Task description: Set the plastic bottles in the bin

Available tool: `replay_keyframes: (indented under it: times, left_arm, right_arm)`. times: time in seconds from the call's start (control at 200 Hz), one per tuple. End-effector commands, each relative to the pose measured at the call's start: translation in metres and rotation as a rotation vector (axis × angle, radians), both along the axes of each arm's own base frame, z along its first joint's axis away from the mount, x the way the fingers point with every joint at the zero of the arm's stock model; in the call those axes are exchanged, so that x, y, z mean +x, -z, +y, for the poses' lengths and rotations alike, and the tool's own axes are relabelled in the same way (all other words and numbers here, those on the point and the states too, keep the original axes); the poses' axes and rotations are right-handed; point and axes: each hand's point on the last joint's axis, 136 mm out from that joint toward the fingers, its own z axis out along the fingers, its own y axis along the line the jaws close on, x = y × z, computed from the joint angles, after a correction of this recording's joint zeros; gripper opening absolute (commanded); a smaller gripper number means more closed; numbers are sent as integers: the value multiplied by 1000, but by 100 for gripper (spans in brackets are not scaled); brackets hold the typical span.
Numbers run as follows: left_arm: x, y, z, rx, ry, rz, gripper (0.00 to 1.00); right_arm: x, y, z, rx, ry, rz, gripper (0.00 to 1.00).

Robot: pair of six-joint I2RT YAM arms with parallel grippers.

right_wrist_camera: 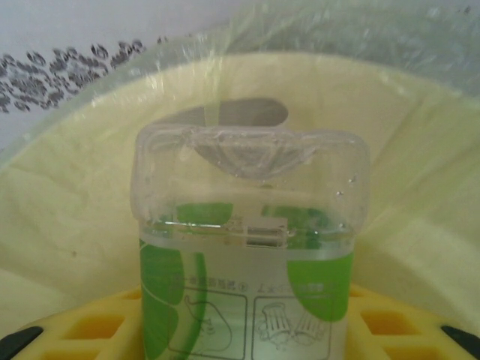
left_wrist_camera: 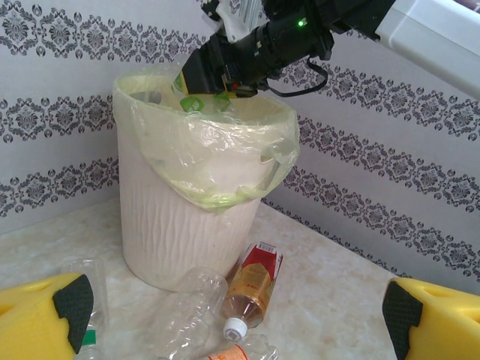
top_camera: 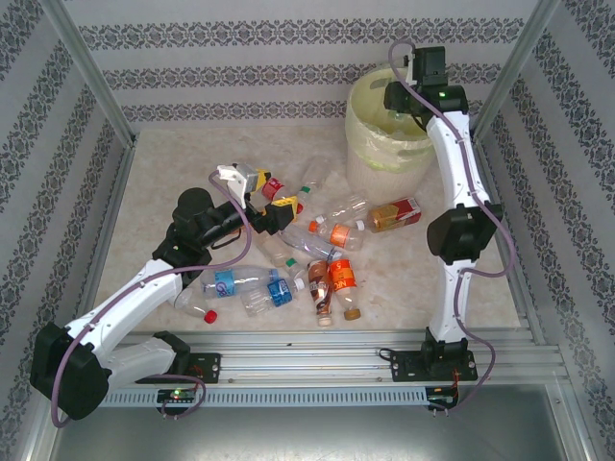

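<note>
Progress early, by the look of it. Right gripper (left_wrist_camera: 214, 75) clenched on green-label bottle (right_wrist_camera: 247, 225), poised at mouth of bin (left_wrist_camera: 172, 225), within liner (left_wrist_camera: 217, 142) rim, not yet dropped. Left gripper (top_camera: 282, 205) released, jaws wide, grasping nothing, high over pile (top_camera: 332, 254) mid-table. Cannot tell what already lies in bin. About a dozen bottles lying on table (top_camera: 163, 173), some touching, one just beside bin. Nearly whole job left: drop this one, then fetch the rest.

Right end effector (left_wrist_camera: 202, 86) with green-label bottle (right_wrist_camera: 247, 262) occupies bin (top_camera: 370, 158) mouth. Bottles (top_camera: 341, 277) clutter tabletop (top_camera: 163, 163) centre; far-left corner and near-right stretch bare; left arm (top_camera: 144, 288) crosses near-left.
</note>
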Motion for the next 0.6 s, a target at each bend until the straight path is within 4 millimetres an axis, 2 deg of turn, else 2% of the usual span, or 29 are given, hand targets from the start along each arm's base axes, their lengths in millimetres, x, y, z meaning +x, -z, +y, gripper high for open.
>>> replay_keyframes:
  times: [0.0,0.595]
  left_arm:
    - [-2,-2,-5,14,7,-13,100]
    - [-4,-3,-6,19,20,-15,100]
  right_arm:
    - [-5,8,-4,27,11,42,50]
    - [-9,67,-3,81,5,219,53]
